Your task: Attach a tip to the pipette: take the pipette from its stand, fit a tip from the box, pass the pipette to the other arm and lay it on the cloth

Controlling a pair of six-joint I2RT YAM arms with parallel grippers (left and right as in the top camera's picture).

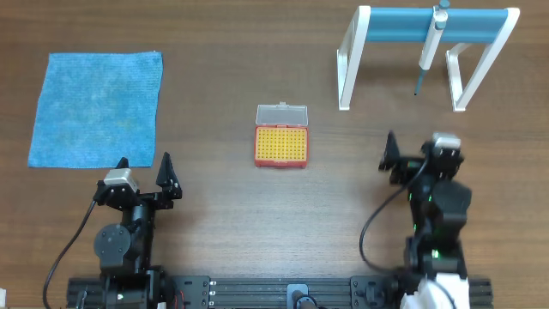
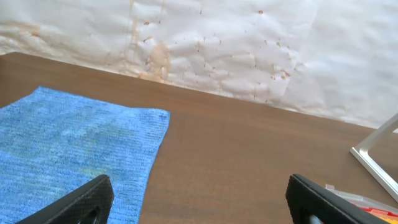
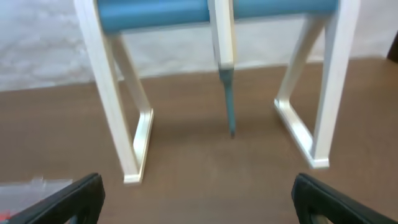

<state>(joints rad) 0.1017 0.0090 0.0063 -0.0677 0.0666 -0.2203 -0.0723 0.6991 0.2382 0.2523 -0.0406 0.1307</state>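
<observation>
Pipette (image 3: 222, 43): probably light, stiff, smooth; best gripped on its thick white body. My right gripper (image 3: 199, 186), left gripper (image 2: 199, 193): jaws wide, empty.

Ribbed blue cloth (image 1: 96, 110), matt wood-grain table (image 1: 223, 215), clear-lidded plastic tip box (image 1: 280, 137)

A brown wood-grain table (image 1: 257, 223) spreads across the top view. In the left wrist view a crinkled white backdrop (image 2: 249, 50) spans the upper half, with brownish stains (image 2: 155, 59) left of centre.
</observation>
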